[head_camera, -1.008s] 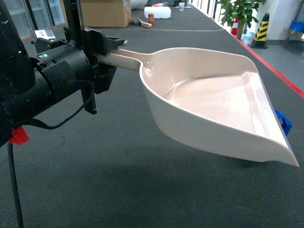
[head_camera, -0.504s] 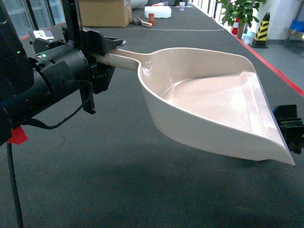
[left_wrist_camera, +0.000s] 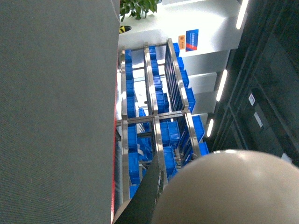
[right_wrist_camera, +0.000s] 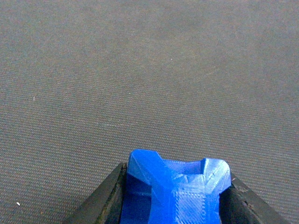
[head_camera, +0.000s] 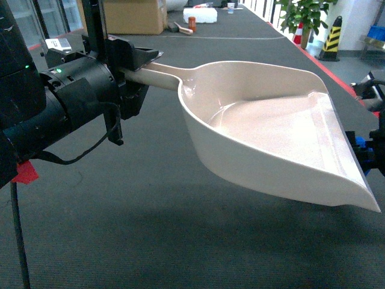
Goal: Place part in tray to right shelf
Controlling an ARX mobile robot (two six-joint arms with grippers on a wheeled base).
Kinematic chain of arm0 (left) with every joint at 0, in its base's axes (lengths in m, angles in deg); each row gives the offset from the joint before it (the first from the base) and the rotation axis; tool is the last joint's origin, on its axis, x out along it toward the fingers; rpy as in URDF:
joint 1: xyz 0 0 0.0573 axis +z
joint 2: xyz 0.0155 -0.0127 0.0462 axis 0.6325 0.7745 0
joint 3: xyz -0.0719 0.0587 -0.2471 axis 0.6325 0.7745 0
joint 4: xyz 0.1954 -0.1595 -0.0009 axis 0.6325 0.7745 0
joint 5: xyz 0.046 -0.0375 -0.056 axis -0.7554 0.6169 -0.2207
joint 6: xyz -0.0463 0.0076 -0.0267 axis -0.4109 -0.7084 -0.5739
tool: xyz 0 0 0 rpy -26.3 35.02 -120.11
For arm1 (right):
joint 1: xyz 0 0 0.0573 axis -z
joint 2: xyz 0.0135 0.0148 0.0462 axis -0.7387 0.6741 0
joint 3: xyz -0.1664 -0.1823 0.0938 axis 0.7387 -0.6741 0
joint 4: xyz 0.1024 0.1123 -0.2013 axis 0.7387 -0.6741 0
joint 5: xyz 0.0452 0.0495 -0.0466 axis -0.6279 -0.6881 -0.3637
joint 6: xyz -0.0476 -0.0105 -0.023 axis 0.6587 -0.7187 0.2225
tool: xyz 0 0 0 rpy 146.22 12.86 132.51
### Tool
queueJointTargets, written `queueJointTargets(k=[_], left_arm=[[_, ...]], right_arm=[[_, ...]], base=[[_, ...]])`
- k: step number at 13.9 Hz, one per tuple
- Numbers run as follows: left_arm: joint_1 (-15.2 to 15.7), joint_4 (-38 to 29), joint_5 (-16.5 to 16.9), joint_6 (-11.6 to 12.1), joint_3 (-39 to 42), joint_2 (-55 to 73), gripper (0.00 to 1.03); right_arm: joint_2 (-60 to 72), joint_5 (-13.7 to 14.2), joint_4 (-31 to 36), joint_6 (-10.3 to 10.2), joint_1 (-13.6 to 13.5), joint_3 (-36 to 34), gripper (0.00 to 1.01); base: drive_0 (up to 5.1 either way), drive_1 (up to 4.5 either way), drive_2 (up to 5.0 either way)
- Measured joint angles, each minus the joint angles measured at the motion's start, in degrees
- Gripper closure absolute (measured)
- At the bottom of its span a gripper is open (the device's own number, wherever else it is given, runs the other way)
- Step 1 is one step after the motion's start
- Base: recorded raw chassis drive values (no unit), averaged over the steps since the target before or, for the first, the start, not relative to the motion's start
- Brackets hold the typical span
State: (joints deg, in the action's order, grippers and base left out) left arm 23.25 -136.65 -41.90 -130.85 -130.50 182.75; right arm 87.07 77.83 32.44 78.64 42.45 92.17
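Well, starting at the left of my head view, I see my left gripper (head_camera: pixel 139 63) clenched on the long straight handle of the one cream tray (head_camera: pixel 264 129), which hangs clear above the dark matted table (head_camera: pixel 150 198), tilted so its wide lip points right and slightly down. Its shadow lies on the mat beneath, and open mat stretches in front of it and behind it toward a cardboard box (head_camera: pixel 133 15) at the far end. The tray's bowl holds nothing that I can see. From the left wrist camera I get only the rounded end of the handle, the table's red edge and, beyond it, a steel rack (left_wrist_camera: pixel 156 135) filled with blue crates (left_wrist_camera: pixel 170 135).

Moving right, the tray's lip ends near the table's red right edge (head_camera: pixel 337 78). Just past that lip sits my right gripper (head_camera: pixel 372 150), low at the frame's border. Its wrist camera shows the single blue part (right_wrist_camera: pixel 175 189) between the two closing dark fingers (right_wrist_camera: pixel 100 200), above bare mat with room all round. One traffic cone (head_camera: pixel 297 33) and one striped post (head_camera: pixel 329 37) stand off the table.
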Motion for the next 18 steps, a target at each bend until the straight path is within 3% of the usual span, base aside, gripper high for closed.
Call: queueJointTargets(k=[1, 3, 5, 6, 7, 9, 10, 11, 12, 13, 14, 15, 16, 17, 18], left_arm=[[0.0, 0.0, 0.0, 0.0, 0.0, 0.0, 0.9], [0.1, 0.0, 0.0, -0.1, 0.0, 0.0, 0.9], [0.0, 0.0, 0.0, -0.2, 0.0, 0.0, 0.9], [0.0, 0.0, 0.0, -0.2, 0.0, 0.0, 0.9], [0.0, 0.0, 0.0, -0.2, 0.0, 0.0, 0.9], [0.0, 0.0, 0.0, -0.4, 0.0, 0.0, 0.9], [0.0, 0.0, 0.0, -0.4, 0.0, 0.0, 0.9], [0.0, 0.0, -0.1, -0.5, 0.0, 0.0, 0.9], [0.0, 0.1, 0.0, -0.3, 0.0, 0.0, 0.9], [0.0, 0.0, 0.0, -0.4, 0.0, 0.0, 0.9], [0.0, 0.1, 0.0, -0.4, 0.0, 0.0, 0.9], [0.0, 0.0, 0.0, -0.4, 0.0, 0.0, 0.9], [0.0, 0.1, 0.0, -0.3, 0.0, 0.0, 0.9], [0.0, 0.1, 0.0, -0.4, 0.0, 0.0, 0.9], [0.0, 0.1, 0.0, -0.4, 0.0, 0.0, 0.9]], right_arm=[[-4.2, -0.5, -0.7, -0.1, 1.6, -3.4, 0.54], [-18.1, -1.3, -5.5, 0.0, 2.9, -8.7, 0.54], [-31.1, -2.6, -10.3, -1.2, 0.2, -7.9, 0.54], [-37.7, -3.8, -11.2, -5.2, -4.8, -4.7, 0.54], [-37.7, -2.8, -9.9, -9.1, -9.2, -2.2, 0.54], [-30.2, 3.6, -7.0, -14.1, -18.6, -0.6, 0.54], [-23.8, 6.0, -5.3, -15.0, -23.6, -0.6, 0.54], [-21.5, 7.9, -3.4, -14.7, -25.7, -0.8, 0.41], [-21.3, 8.7, -1.1, -14.4, -25.7, -1.1, 0.32], [-24.6, 14.3, 5.9, -11.6, -24.5, -3.4, 0.13], [-30.1, 20.7, 17.3, -5.2, -22.0, -7.7, 0.01], [-34.3, 24.2, 29.6, 2.8, -19.1, -12.2, 0.03], [-37.0, 24.8, 38.4, 9.7, -16.3, -17.2, 0.03], [-39.5, 25.2, 42.5, 14.6, -13.4, -22.6, 0.03], [-43.5, 24.6, 41.2, 16.1, -11.2, -28.6, 0.03]], base=[[0.0, 0.0, 0.0], [0.0, 0.0, 0.0], [0.0, 0.0, 0.0], [0.0, 0.0, 0.0], [0.0, 0.0, 0.0], [0.0, 0.0, 0.0], [0.0, 0.0, 0.0], [0.0, 0.0, 0.0], [0.0, 0.0, 0.0], [0.0, 0.0, 0.0], [0.0, 0.0, 0.0], [0.0, 0.0, 0.0], [0.0, 0.0, 0.0], [0.0, 0.0, 0.0], [0.0, 0.0, 0.0]])
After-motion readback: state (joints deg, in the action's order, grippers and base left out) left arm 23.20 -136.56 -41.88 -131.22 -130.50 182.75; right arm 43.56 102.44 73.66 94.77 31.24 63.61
